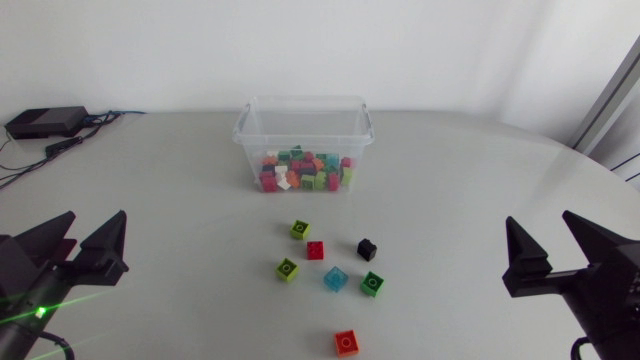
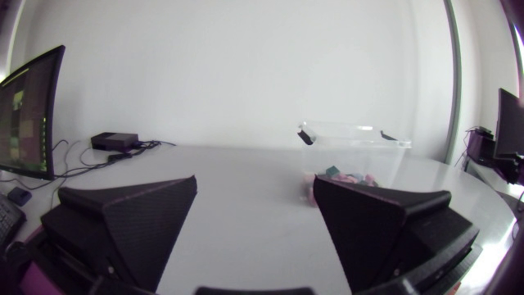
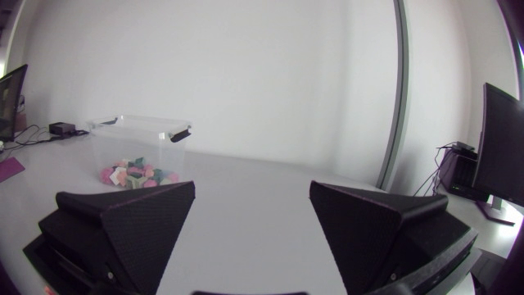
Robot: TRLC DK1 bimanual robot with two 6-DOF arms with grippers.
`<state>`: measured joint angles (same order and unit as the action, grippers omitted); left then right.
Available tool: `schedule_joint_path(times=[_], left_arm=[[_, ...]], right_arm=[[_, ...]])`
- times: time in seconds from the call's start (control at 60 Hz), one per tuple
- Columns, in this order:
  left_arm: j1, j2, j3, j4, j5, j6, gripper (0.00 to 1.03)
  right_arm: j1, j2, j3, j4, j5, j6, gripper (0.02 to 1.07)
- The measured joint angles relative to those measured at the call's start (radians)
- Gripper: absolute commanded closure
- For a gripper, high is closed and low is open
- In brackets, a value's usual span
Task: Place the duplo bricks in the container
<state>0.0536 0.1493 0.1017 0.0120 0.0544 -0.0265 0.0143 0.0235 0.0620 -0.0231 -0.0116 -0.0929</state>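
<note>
A clear plastic container [image 1: 303, 125] stands at the back middle of the table, its floor covered with several coloured duplo bricks. In front of it loose bricks lie on the table: yellow-green [image 1: 299, 229], red [image 1: 315, 250], black [image 1: 367, 249], lime [image 1: 287, 269], light blue [image 1: 334, 279], dark green [image 1: 372, 284] and orange-red [image 1: 346, 342]. My left gripper [image 1: 85, 238] is at the near left, open and empty. At the near right my right gripper [image 1: 551, 240] is open and empty too. The container [image 2: 352, 156] shows ahead of the left gripper [image 2: 255, 209]; the container [image 3: 135, 152] also lies ahead of the right gripper [image 3: 252, 209], off to one side.
A black box [image 1: 45, 122] with cables lies at the table's far left corner. The table's curved edge [image 1: 600, 160] runs along the right.
</note>
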Motion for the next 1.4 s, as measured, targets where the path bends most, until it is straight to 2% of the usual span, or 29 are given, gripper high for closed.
schedule_joint_path(times=[0.167,0.333,0.45,0.717,0.867,0.967,1.067,1.25,1.4], left_arm=[[-0.064,0.222,0.144,0.006,0.000,0.000,0.06],[-0.162,0.429,0.291,-0.056,-0.021,-0.024,0.08],[-0.261,0.590,0.407,-0.179,-0.038,-0.038,0.08],[-0.412,0.877,0.626,-0.393,-0.045,-0.052,0.08],[-0.496,1.072,0.745,-0.473,-0.045,0.015,0.07],[-0.552,1.209,0.839,-0.575,-0.045,0.072,0.08],[-0.607,1.349,0.920,-0.615,-0.046,0.095,0.08],[-0.639,1.555,1.018,-0.696,-0.045,0.136,0.18],[-0.639,1.629,1.048,-0.716,-0.037,0.162,0.22]], right_arm=[[0.000,0.121,0.090,0.001,-0.004,0.000,0.06],[0.002,0.298,0.179,-0.004,-0.015,0.000,0.06],[0.010,0.403,0.246,-0.039,-0.019,0.000,0.06],[0.019,0.544,0.353,-0.183,-0.101,0.007,0.07],[0.047,0.589,0.395,-0.277,-0.119,0.008,0.07],[0.071,0.619,0.424,-0.324,-0.120,0.008,0.07],[0.079,0.645,0.447,-0.357,-0.123,0.008,0.07],[0.083,0.714,0.489,-0.407,-0.119,-0.038,0.07],[0.119,0.806,0.571,-0.529,-0.096,-0.176,0.07]])
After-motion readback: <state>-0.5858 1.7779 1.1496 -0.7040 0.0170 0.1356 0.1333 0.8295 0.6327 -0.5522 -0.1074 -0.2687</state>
